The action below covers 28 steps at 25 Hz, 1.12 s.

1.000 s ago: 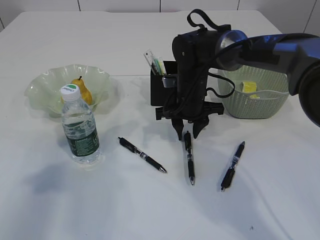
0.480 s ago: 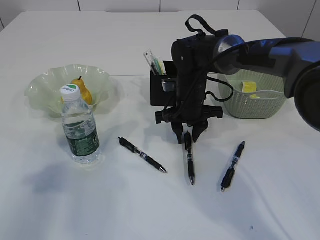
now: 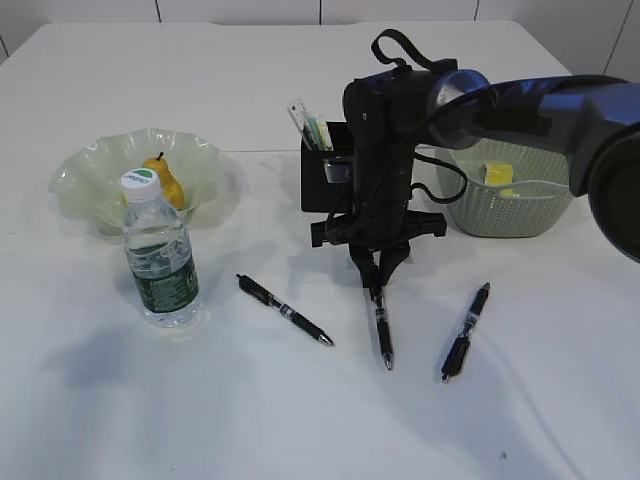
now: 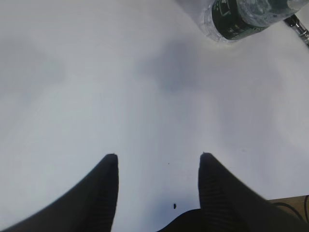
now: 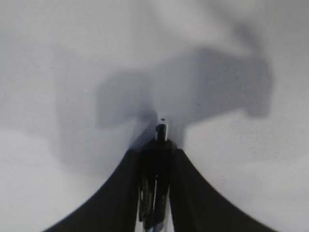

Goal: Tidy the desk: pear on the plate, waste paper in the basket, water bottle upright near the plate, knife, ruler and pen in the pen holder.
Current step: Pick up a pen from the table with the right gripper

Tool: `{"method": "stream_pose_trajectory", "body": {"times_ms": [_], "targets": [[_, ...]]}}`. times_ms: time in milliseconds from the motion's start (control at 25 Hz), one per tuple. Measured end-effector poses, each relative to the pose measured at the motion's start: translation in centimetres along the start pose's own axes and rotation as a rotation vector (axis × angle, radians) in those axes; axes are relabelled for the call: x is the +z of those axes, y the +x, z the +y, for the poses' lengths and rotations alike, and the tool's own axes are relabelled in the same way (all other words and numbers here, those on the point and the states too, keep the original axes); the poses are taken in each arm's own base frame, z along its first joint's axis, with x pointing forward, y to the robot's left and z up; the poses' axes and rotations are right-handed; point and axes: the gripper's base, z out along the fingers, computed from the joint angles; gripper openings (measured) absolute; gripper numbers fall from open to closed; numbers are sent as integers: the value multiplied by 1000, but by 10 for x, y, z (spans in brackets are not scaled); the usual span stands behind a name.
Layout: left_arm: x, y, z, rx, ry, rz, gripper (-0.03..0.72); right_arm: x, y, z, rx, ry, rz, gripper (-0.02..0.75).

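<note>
In the lower middle of the exterior view, three pens are seen lying flat on the white table (image 3: pixel 540 420). The middle pen (image 3: pixel 381 322) is the object of the current step: its long axis runs almost straight toward the camera, tip nearest the lower edge, rear end farthest and directly under the right gripper (image 3: pixel 377 281). The jaws are seen brought together around that rear end. This is confirmed in the right wrist view, where the dark barrel is pinched between the two fingers (image 5: pixel 130 193) at lower centre. The pen is judged not yet lifted, its tip apparently resting on the surface.

To the left a second pen (image 3: pixel 285 310) lies on a slant, and to the right a third pen (image 3: pixel 466 332) lies on a slant the other way; both are apart from the gripper.

At left centre the water bottle (image 3: pixel 160 252) stands upright just in front of the plate (image 3: pixel 90 165), on which the pear (image 3: pixel 166 182) rests.

The left gripper (image 4: pixel 158 157) is seen spread and empty above bare table, and does not appear in the exterior view.

Farther back, the pen holder (image 3: pixel 320 180) stands directly behind the right gripper, a ruler (image 3: pixel 299 118) projecting from it. The coming carry is therefore judged short, away from the camera. At right rear, the basket (image 3: pixel 500 205) contains the waste paper (image 3: pixel 496 174).
</note>
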Motion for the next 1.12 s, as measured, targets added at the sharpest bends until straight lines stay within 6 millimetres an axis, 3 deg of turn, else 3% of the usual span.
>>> {"method": "stream_pose_trajectory", "body": {"times_ms": [640, 1120], "targets": [[0, 0, 0, 0, 0, 0, 377, -2, 0, 0, -74, -1, -3, 102], [0, 0, 0, 2, -3, -5, 377, -68, 8, -6, -126, -39, -118, 102]]}}
